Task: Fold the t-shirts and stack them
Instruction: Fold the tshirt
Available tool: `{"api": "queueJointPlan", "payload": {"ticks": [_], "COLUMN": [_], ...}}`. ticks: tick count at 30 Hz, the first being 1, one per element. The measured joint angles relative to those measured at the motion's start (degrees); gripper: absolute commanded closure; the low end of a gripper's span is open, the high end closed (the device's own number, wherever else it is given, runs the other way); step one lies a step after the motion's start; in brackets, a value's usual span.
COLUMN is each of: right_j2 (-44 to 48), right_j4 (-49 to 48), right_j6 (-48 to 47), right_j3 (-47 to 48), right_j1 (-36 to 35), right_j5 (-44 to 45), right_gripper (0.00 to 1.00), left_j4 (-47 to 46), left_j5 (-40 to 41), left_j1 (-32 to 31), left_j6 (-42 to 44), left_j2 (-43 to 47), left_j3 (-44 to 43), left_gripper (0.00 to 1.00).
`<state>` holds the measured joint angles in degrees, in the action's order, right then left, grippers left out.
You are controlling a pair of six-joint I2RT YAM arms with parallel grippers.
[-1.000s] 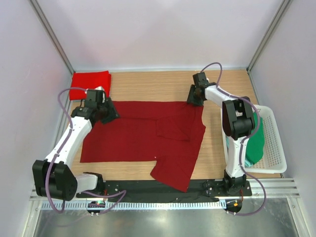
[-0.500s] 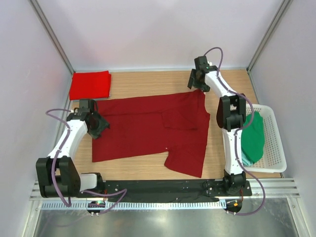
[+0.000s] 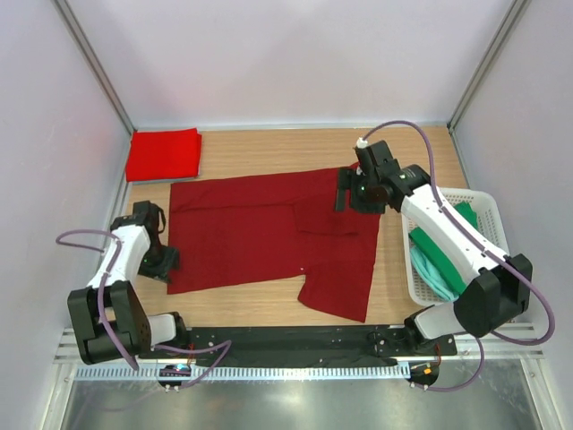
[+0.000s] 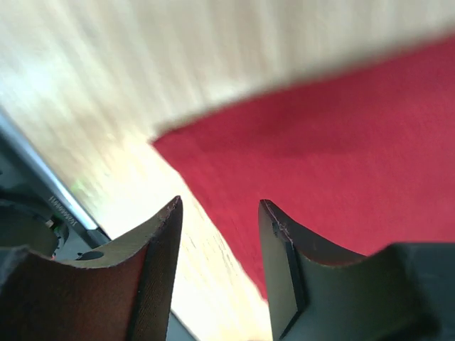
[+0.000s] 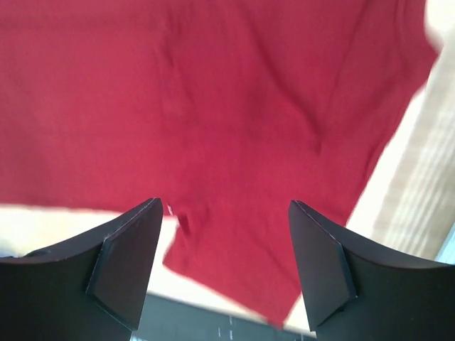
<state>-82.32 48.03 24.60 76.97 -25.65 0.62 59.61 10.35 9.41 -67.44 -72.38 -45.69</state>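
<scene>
Both arms pulled off the maroon t-shirt (image 3: pixel 269 237); we saw it spread out mid-frame on the surface (image 3: pixel 269 152). Left tool (image 4: pixel 219 206) sat open, empty, at its lower-left corner; right tool (image 5: pixel 224 204) hung wide open over its upper right.

Right arm (image 3: pixel 448 228) hid part of the green t-shirt (image 3: pixel 440 253) in the basket (image 3: pixel 491 208); left wrist view was blurred.

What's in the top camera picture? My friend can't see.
A dark red t-shirt lies spread on a wooden table between the left arm and right arm. A folded bright red shirt sits far left; a white basket at right holds green shirts.
</scene>
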Motion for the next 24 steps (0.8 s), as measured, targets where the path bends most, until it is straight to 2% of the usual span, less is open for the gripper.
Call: {"api": "queueJointPlan", "payload": {"ticks": [9, 14, 16, 18, 24], "right_j2": [0.6, 0.6, 1.0, 1.5, 2.7], "right_j4": [1.7, 1.8, 1.7, 1.7, 1.7], "right_j6": [1.1, 0.5, -0.2, -0.6, -0.9], "right_j3": [-6.7, -7.4, -7.9, -8.5, -9.4], "right_j1": [0.6, -2.5, -3.6, -4.2, -4.4], "right_j5": [-7.9, -8.3, -8.5, -8.7, -8.9], "right_gripper": [0.23, 0.23, 0.23, 0.23, 0.23], "left_j4": [0.2, -0.9, -1.4, -2.4, -2.9], "left_j5": [0.7, 0.1, -0.2, -0.7, -1.0], "left_j1": [8.4, 8.8, 9.0, 9.0, 9.0], "left_j6": [-4.6, -6.0, -6.0, -5.7, -5.7], "left_j2": [-0.3, 0.1, 0.5, 0.7, 2.3], "left_j3": [8.4, 11.0, 11.3, 11.4, 11.3], "left_gripper": [0.53, 0.55, 0.61, 0.62, 0.59]}}
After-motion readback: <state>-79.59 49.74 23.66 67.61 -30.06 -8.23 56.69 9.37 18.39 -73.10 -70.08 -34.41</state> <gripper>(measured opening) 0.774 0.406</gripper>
